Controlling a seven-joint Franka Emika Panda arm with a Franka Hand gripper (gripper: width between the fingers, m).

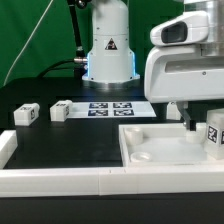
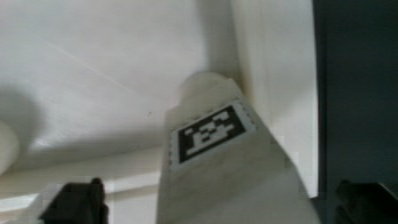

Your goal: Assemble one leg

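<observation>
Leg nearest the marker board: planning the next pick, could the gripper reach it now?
Probably yes. That leg lies free on the black table, with nothing above or against it. The gripper sits over the tabletop, open around another leg, so it must lift away first.

Leg (image 1: 216, 133) cut off at edge, fingers (image 2: 79, 203) blurred, possibly cropped
</observation>
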